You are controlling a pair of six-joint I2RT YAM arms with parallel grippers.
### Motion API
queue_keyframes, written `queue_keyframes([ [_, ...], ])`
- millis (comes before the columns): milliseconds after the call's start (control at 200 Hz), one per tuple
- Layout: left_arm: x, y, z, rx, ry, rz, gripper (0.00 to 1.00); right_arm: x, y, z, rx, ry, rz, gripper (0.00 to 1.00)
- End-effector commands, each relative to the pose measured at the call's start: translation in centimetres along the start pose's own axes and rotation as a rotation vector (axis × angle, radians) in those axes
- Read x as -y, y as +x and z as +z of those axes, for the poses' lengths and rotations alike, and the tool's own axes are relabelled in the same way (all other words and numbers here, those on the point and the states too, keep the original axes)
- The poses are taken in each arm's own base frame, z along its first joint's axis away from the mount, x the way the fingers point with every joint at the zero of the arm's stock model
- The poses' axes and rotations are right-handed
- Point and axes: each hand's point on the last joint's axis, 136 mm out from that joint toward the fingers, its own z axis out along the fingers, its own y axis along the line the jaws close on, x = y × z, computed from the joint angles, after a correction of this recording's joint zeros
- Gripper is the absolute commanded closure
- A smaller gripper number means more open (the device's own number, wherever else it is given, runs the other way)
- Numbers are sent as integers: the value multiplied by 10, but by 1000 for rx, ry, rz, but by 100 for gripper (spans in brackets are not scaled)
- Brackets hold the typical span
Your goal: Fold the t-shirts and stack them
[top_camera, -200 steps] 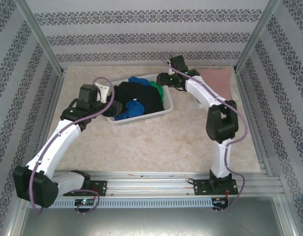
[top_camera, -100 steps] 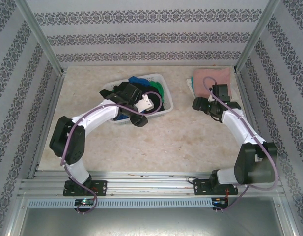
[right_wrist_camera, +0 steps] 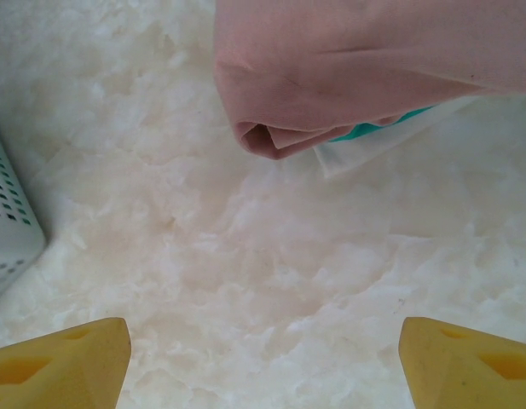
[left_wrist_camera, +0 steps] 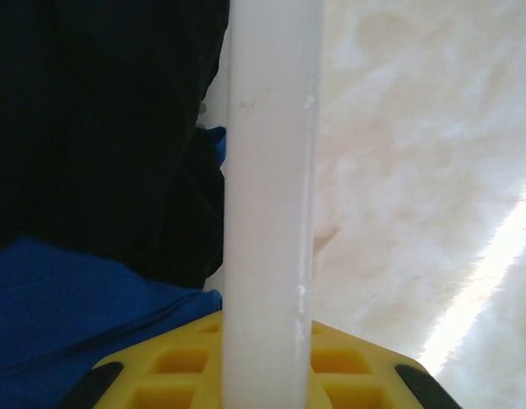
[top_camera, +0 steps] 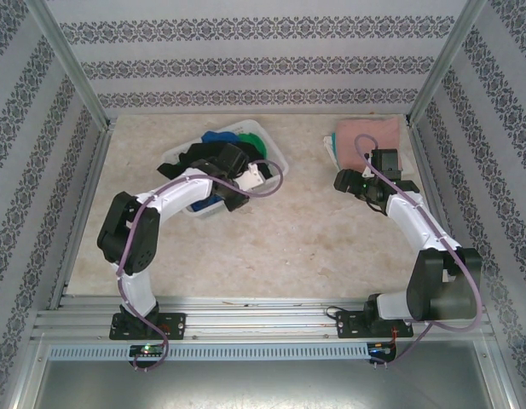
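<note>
While my left hand [left_wrist_camera: 264, 368] pinches the basket rim [left_wrist_camera: 271, 170] and my right hand [right_wrist_camera: 263, 358] hangs wide, the black t-shirt [left_wrist_camera: 101, 128] looks limp; I would grip a bunched fold.

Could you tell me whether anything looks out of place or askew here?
Yes: the left gripper is clamped on the rim of the white basket rather than on any of the t-shirts heaped inside it, and the basket sits skewed to the edges of the table.
</note>
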Motion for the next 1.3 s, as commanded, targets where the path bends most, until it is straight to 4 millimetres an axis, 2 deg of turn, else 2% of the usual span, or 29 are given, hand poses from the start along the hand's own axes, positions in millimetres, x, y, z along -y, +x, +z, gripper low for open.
queue_keyframes([
  [0, -61, 31, -15, -63, -146, -223, 99, -3, -3, -4, 24, -22, 3, 17],
  [145, -130, 55, -21, -63, -231, -427, 100, -3, -5, -1, 24, -17, -2, 16],
  [320, -208, 76, -23, -138, -432, -568, 100, -3, -6, 4, 14, -17, -3, 16],
  [410, -238, 86, -23, -173, -493, -635, 100, -2, -6, 6, 12, -12, -4, 16],
  [555, -271, 98, -18, -189, -541, -690, 100, -2, -8, 7, 12, -9, -8, 16],
  [615, -285, 109, -20, -203, -570, -759, 100, -2, -9, 7, 11, -7, -11, 16],
  [769, -304, 128, -17, -259, -604, -814, 100, -3, -11, 8, 14, -8, -11, 16],
  [889, -312, 138, -14, -286, -629, -794, 100, -3, -12, 9, 13, -8, -11, 16],
  [984, -316, 148, -16, -274, -612, -845, 100, -3, -11, 10, 7, -8, -10, 16],
  [1174, -325, 158, -16, -282, -636, -858, 98, -7, -12, 10, 9, -14, -6, 16],
  [1294, -326, 160, -16, -273, -625, -878, 92, -10, -10, 10, 9, -17, -10, 18],
])
